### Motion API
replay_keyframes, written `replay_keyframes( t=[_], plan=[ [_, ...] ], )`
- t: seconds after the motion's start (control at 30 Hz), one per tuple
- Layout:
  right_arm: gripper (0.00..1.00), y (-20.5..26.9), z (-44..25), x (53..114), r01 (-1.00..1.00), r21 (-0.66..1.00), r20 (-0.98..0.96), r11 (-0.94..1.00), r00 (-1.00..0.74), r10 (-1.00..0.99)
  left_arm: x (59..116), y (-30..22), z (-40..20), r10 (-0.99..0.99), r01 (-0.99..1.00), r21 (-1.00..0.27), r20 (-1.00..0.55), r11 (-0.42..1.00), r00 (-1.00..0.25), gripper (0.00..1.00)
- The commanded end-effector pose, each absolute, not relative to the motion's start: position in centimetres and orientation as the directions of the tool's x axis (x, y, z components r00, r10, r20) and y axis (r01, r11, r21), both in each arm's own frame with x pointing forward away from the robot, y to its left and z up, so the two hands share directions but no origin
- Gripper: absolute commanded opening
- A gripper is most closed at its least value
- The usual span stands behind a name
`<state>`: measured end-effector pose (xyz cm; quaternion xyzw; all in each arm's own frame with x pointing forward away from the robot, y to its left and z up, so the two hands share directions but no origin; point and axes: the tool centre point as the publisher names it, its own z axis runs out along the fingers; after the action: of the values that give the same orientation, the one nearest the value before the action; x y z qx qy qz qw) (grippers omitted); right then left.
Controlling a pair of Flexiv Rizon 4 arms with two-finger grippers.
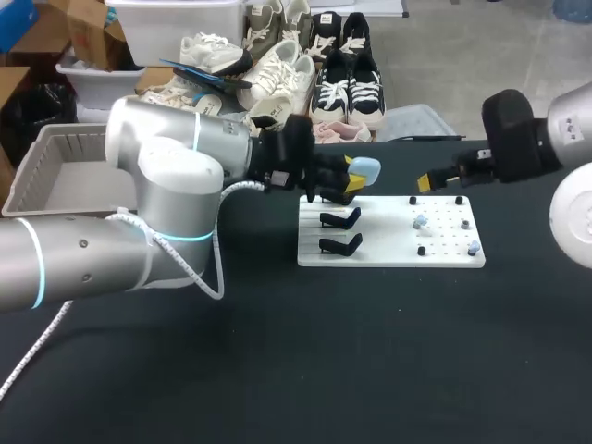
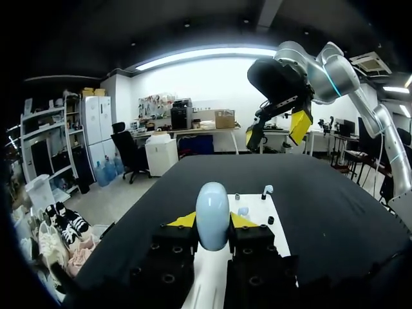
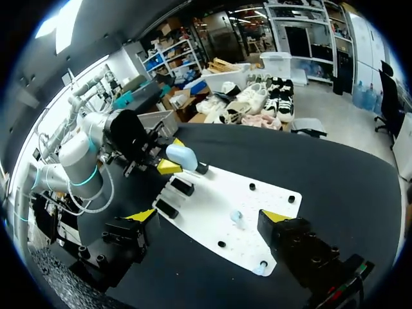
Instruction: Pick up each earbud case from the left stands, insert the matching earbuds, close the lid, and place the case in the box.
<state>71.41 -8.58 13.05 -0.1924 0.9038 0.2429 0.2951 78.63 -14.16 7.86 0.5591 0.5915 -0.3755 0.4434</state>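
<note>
My left gripper (image 1: 349, 178) is shut on a light blue earbud case (image 1: 366, 169), held above the far left corner of the white plate (image 1: 388, 254). In the left wrist view the closed case (image 2: 212, 215) stands upright between the yellow tips. Three empty black stands (image 1: 340, 219) (image 1: 340, 245) sit on the plate's left side. Small pale blue earbuds (image 1: 421, 222) (image 1: 473, 247) rest on pegs at the plate's right. My right gripper (image 1: 437, 178) hovers open over the plate's far right edge, with nothing between its fingers (image 3: 273, 217). It looks down on the case (image 3: 181, 156) and an earbud (image 3: 236, 217).
A grey box (image 1: 55, 176) stands at the table's far left, behind my left arm. Small black pegs (image 1: 422, 251) dot the plate's right half. Black tabletop (image 1: 370, 351) stretches in front of the plate.
</note>
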Motion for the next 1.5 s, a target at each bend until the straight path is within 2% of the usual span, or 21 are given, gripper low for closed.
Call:
replay_keyframes(
  t=[0.03, 0.57, 1.5],
  plan=[
    [1.0, -7.1, 11.9, 73.1, -0.53, 0.378, -0.629, 0.759, -0.749, -0.21, 78.6, -15.0, 7.8, 0.331, 0.994, 0.057, -0.943, 0.092, 0.023, 0.0],
    [1.0, -5.1, 11.0, 73.7, -0.557, 0.383, -0.613, 0.737, -0.75, -0.248, 76.9, -16.9, 9.2, 0.303, 0.996, 0.083, -0.951, 0.04, 0.067, 0.0],
    [1.0, -5.6, 11.3, 74.5, -0.55, 0.369, -0.617, 0.749, -0.748, -0.246, 74.9, -17.7, 9.6, 0.284, 0.997, 0.082, -0.955, -0.011, 0.082, 0.0]
  ],
)
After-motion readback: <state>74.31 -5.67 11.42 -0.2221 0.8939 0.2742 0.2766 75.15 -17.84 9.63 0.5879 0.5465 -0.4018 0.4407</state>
